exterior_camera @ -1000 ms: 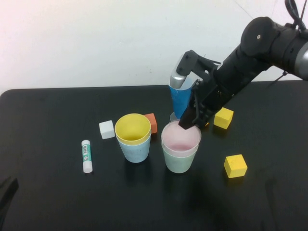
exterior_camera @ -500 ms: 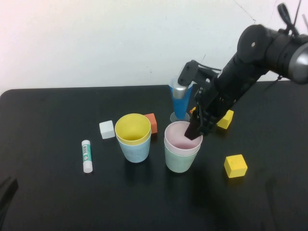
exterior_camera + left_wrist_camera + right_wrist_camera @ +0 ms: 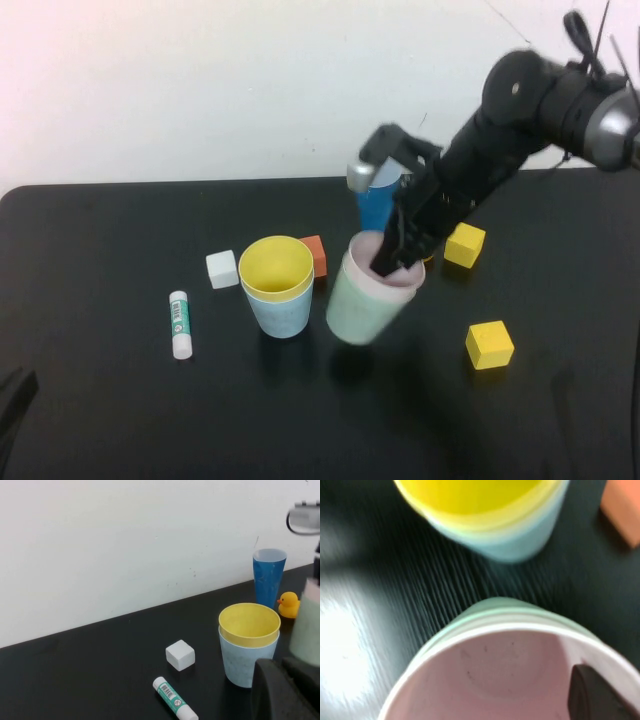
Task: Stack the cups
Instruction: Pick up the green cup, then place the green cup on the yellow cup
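High view: right gripper fingers pinch the tilted pink cup's rim.

Matt plastic cups on a glossy, finely grained black table.

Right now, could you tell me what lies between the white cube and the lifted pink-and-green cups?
In the high view, between the white cube and the pink-and-green cups held tilted by the right gripper stands the yellow-in-blue cup pair.

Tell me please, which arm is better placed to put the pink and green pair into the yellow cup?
The right arm. The right gripper already grips the rim of the pink cup, nested in the green cup, tilted beside the yellow cup. The left gripper sits shut, low and apart.
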You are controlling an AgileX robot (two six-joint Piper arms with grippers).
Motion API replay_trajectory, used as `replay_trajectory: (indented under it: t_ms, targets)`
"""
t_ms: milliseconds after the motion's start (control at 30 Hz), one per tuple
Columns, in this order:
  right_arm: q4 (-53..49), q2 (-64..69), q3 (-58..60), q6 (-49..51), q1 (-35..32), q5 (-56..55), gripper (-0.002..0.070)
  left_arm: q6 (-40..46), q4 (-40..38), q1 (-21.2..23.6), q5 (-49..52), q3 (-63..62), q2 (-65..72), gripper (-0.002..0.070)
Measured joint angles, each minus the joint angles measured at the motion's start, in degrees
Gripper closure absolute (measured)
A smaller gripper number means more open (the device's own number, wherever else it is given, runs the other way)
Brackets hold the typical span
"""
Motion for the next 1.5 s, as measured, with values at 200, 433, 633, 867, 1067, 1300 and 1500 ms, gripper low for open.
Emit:
replay_trajectory:
  t_ms: [200,433,633,867,1067,1300,1500]
  targets:
    - [0.94,0.0,-11.32,2.19,1.4,5.75,0.0632,0.0,0.0,0.0,0.0,0.0,0.0,0.0673]
    - [-1.54,-0.1,-18.59,3.24,7.42,1.04,0.0633,0.0,0.0,0.0,0.0,0.0,0.0,0.0673]
    - [-8.36,0.98,-18.82,3.49,10.95,-0.2,0.0633,0.0,0.0,0.0,0.0,0.0,0.0,0.0673]
    - [-9.25,3.79,-18.86,3.61,10.85,-0.56,0.0633,0.0,0.0,0.0,0.0,0.0,0.0,0.0673]
    - [-8.29,5.01,-18.86,3.61,10.85,-1.33,0.0607,0.0,0.0,0.0,0.0,0.0,0.0,0.0673]
    - [-7.89,5.01,-18.86,4.12,10.85,-2.42,0.0466,0.0,0.0,0.0,0.05,0.0,0.0,0.0673]
    - [-7.35,3.15,-18.86,4.92,10.85,-1.72,0.0458,0.0,0.0,0.0,0.05,0.0,0.0,0.0673]
